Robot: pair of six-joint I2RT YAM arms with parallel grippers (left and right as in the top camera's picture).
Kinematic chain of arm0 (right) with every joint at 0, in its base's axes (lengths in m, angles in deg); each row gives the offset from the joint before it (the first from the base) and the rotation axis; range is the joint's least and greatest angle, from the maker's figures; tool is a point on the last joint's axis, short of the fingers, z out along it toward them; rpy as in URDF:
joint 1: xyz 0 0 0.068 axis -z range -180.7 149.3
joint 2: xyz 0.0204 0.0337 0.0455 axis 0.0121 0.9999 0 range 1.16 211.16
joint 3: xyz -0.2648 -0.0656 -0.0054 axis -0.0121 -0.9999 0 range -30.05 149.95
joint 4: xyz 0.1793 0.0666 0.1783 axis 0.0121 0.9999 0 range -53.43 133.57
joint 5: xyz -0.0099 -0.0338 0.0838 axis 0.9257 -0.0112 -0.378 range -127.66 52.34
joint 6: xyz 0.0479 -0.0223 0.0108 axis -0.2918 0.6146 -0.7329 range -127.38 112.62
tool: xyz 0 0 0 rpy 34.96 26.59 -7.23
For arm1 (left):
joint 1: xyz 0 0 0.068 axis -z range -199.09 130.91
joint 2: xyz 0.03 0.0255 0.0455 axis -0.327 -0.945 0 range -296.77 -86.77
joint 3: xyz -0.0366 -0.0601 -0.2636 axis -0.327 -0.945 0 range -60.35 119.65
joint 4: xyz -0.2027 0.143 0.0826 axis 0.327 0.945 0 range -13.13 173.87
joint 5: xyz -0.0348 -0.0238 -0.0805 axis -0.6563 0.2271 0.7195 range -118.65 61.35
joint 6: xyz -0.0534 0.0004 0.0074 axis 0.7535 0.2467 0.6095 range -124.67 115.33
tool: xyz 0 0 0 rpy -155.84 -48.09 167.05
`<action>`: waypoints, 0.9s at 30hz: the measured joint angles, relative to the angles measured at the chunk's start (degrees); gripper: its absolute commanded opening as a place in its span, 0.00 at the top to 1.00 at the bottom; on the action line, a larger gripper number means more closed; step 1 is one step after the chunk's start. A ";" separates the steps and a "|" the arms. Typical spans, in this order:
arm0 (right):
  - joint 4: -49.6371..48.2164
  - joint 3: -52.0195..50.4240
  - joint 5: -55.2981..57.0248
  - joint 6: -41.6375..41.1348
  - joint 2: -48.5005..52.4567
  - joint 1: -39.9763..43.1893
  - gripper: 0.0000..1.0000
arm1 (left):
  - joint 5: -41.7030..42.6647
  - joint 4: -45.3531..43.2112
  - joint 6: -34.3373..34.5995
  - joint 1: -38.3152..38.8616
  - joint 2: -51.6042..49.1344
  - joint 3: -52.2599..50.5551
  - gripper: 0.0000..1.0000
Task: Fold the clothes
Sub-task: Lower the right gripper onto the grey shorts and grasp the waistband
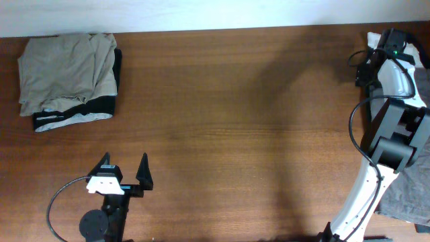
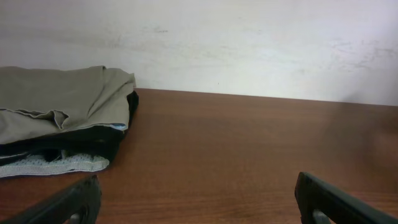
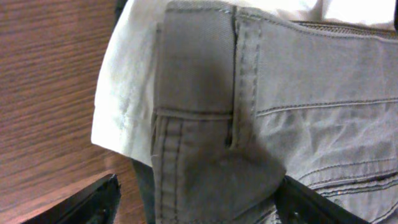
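A folded stack lies at the table's far left: a beige garment on top of a black-and-white trimmed one. It also shows in the left wrist view. My left gripper is open and empty near the front edge, well short of the stack; its fingers frame bare table. My right gripper is open, its fingers either side of the waistband corner of grey-olive shorts. The shorts lie over white fabric. My right arm is at the far right.
The wooden table runs up to a pale wall at the back. More grey cloth lies at the right edge behind the right arm, with a bit of white cloth at the top right.
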 measured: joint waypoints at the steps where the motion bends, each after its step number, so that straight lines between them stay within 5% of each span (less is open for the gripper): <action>1: -0.15 0.00 0.07 -0.20 0.02 0.00 0.31 | -0.02 0.00 0.00 0.00 0.00 0.00 0.01; 11: -0.68 0.00 0.90 -1.03 0.20 0.00 0.23 | 0.00 0.00 -0.02 0.00 0.00 0.00 0.01; 15: -0.66 0.09 1.95 -1.16 1.70 0.00 0.40 | -0.02 0.02 0.00 0.00 0.00 0.00 0.01; 17: -0.79 0.37 3.21 -1.16 1.90 0.00 0.57 | 0.00 0.00 0.00 0.00 0.00 0.00 0.01; 21: -0.87 0.37 4.15 -1.29 1.90 0.00 0.66 | -0.02 0.00 -0.02 0.00 0.00 0.00 0.01; 27: -0.74 0.39 4.74 -1.14 1.90 0.00 0.57 | 0.00 0.00 -0.02 0.00 0.00 0.00 0.01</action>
